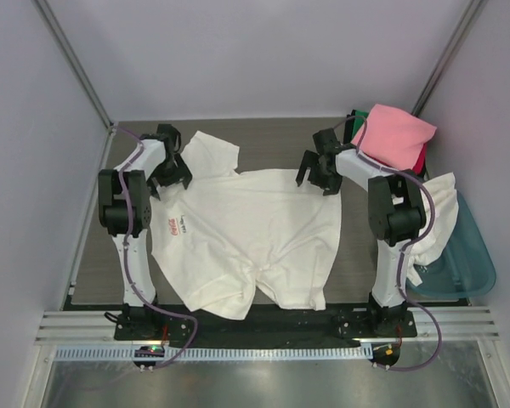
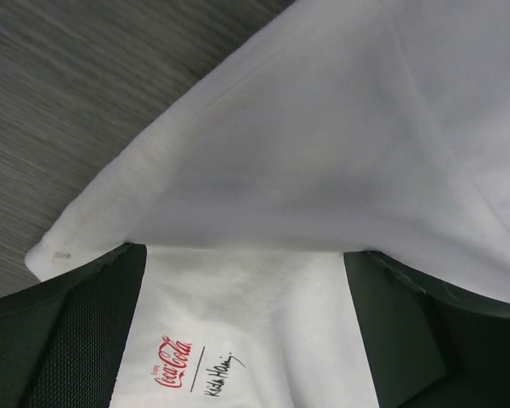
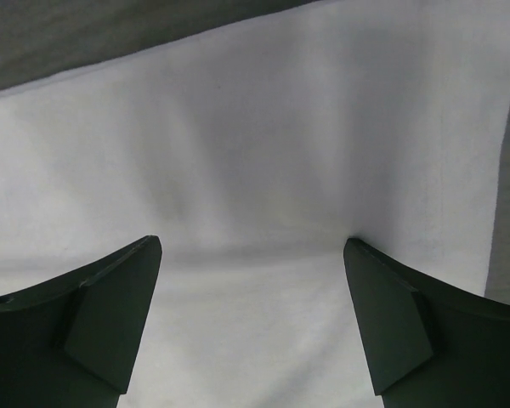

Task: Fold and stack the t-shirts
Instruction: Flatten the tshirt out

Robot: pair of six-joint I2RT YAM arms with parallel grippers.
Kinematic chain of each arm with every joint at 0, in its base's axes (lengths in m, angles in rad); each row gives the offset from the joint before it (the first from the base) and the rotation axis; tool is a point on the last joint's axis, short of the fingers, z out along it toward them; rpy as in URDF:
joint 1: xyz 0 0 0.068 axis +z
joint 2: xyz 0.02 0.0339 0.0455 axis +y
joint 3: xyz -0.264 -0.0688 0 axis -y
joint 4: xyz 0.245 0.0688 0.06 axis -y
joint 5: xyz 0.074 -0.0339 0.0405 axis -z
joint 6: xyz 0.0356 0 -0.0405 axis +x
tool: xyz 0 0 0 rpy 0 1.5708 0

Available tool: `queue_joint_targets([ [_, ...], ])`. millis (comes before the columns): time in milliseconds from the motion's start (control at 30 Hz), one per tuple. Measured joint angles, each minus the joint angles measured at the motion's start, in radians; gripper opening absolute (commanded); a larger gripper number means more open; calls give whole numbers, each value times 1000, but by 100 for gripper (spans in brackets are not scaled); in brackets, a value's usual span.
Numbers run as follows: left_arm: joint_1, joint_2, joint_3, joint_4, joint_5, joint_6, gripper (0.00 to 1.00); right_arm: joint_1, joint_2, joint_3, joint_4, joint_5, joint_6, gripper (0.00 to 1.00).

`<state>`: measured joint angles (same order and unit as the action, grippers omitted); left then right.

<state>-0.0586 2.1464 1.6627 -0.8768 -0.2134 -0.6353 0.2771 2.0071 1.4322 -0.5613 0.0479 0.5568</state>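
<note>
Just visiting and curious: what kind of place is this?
Probably a robotics test booth: plain white walls box in a table, and two robot arms bolted at its edge reach over a white t-shirt.

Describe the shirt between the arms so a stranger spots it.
On the grey table, a cream-white t-shirt lies spread across the middle. Unlike the pink shirt far right or the white shirt over the teal tub, it bears a red Coca-Cola mark.

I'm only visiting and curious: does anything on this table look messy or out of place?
Yes. The cream t-shirt lies crooked and rumpled on the table, its near edge bunched near the middle of the table's front edge. Another white shirt hangs over the rim of the teal tub at the right.
</note>
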Motion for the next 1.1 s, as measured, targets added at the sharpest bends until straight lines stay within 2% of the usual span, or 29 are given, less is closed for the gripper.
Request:
queue_joint_targets([
  [100,13,89,148,-58,-15,18,100,-32,95,141,-21,-18,-18,95],
  [333,36,353,608,-128,-47,89,100,-67,353,546,-24,-103,-74,95],
  [433,38,430,750,-135,-62,122,100,-70,447,702,-24,-135,-93,96],
  [500,39,444,779,-136,-71,133,100,-70,481,765,-26,-152,-107,96],
  [567,39,410,734,-131,-82,142,100,-69,487,776,-38,-160,-118,96],
  [633,39,328,624,-120,-85,142,100,-65,478,772,-50,-158,-130,96],
  [767,32,58,349,-108,-86,117,100,-43,359,626,-67,-129,-143,96],
  [967,-10,-486,-112,-77,-80,59,95,26,-83,182,-36,-71,-106,95],
  [1100,-133,-747,-433,-55,-49,12,91,68,-444,-196,21,-51,-28,95],
])
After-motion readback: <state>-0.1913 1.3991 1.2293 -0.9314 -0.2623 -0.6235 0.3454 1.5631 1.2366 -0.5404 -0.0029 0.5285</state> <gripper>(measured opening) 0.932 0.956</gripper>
